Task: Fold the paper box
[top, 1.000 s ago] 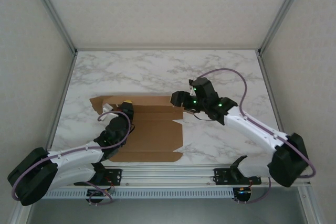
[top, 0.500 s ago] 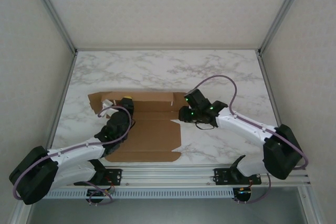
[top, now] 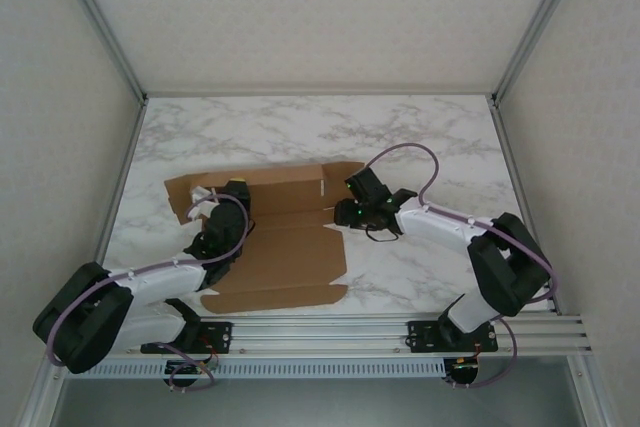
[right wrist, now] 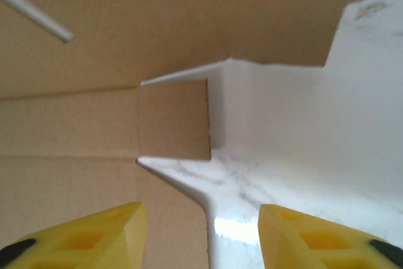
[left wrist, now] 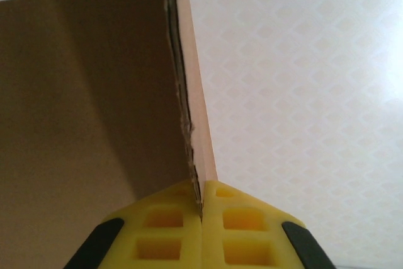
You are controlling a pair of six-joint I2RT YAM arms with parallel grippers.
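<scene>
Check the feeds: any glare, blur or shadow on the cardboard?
Top external: even light, no glare on the paper box. Left wrist: box face shadowed, edge sharp at the left pincer. Right wrist: bright glare on the table; right pincer slightly soft.

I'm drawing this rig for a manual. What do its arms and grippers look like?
Both the left arm and right arm have white links between bulky black joints. A lilac cable loops along each. Small green lights glow on the right wrist. The left gripper and right gripper have yellow fingers with square recesses and black patches.
</scene>
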